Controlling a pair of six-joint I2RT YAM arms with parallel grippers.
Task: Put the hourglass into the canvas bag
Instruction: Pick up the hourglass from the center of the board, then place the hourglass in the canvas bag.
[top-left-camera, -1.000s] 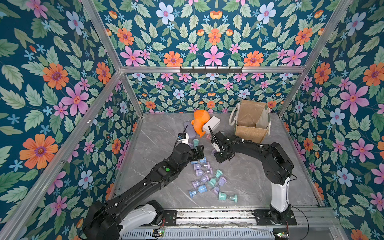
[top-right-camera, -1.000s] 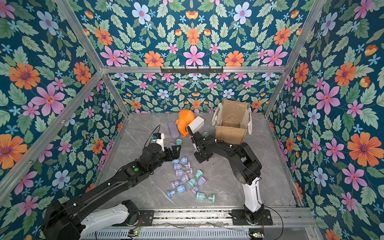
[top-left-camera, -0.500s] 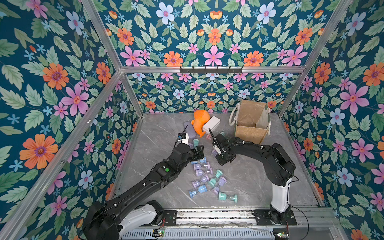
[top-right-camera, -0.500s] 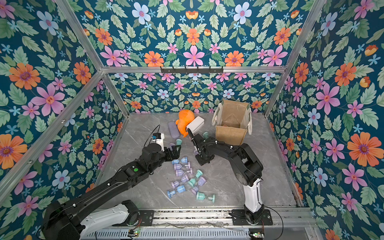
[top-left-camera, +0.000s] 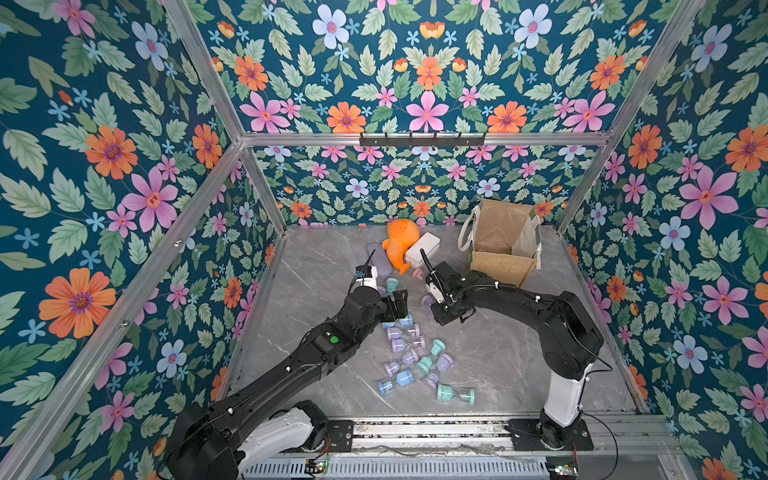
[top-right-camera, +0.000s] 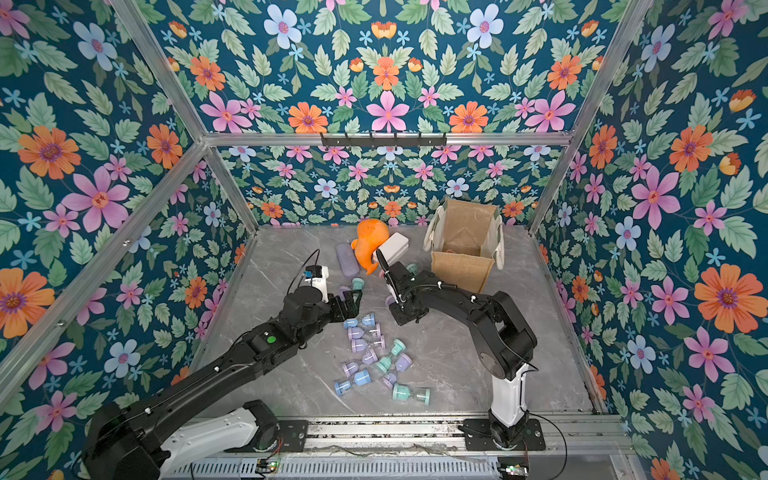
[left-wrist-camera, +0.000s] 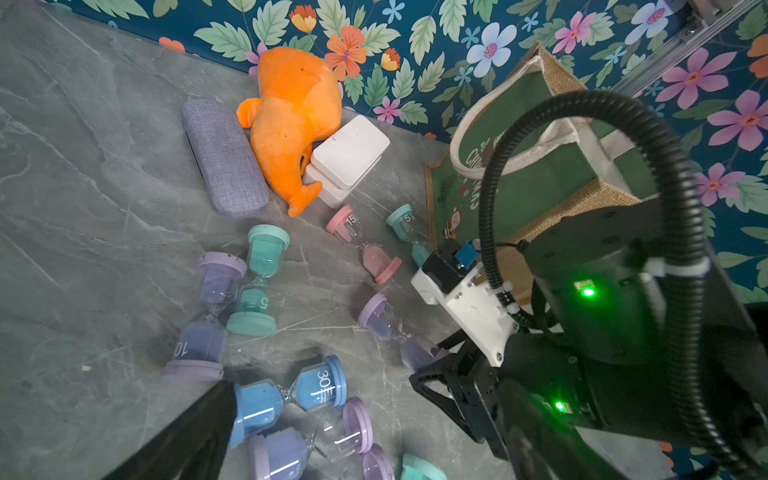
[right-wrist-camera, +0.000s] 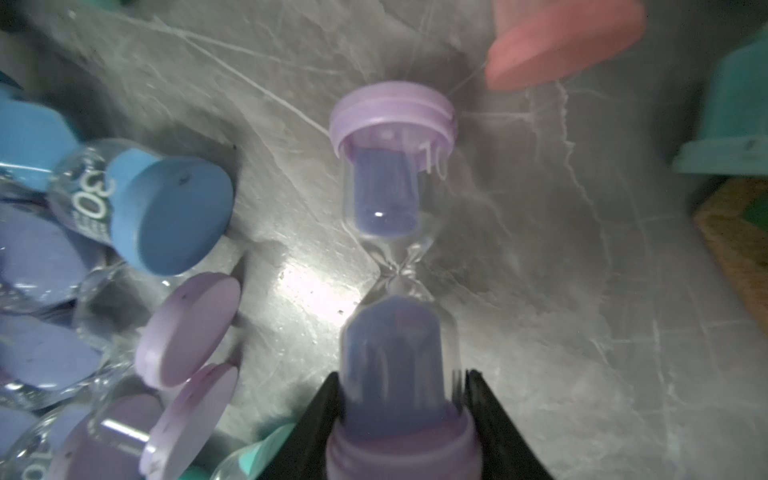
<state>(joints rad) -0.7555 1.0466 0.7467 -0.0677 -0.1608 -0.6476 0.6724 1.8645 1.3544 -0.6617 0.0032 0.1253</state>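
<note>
A purple hourglass (right-wrist-camera: 395, 249) lies on the grey floor, left of the canvas bag (top-left-camera: 500, 266). My right gripper (right-wrist-camera: 401, 382) is shut on one of its bulbs, with a black finger against each side of the glass. In both top views the right gripper (top-left-camera: 436, 305) is low over that hourglass (top-right-camera: 390, 300), a short way in front of the bag (top-right-camera: 459, 268), which stands open at the back right. My left gripper (top-left-camera: 395, 303) hovers open over the near pile, holding nothing. One of its fingers (left-wrist-camera: 195, 428) shows beside a blue hourglass (left-wrist-camera: 291, 395).
Several more hourglasses (top-left-camera: 415, 357) lie scattered in the floor's middle. A pink one (left-wrist-camera: 365, 249) and a teal one (left-wrist-camera: 409, 232) lie near the bag's front. An orange plush (top-left-camera: 401, 245), a white box (top-left-camera: 423, 249) and a grey case (top-left-camera: 379, 257) sit at the back.
The right gripper's jaws have closed in on the purple hourglass. The left arm has stayed where it was.
</note>
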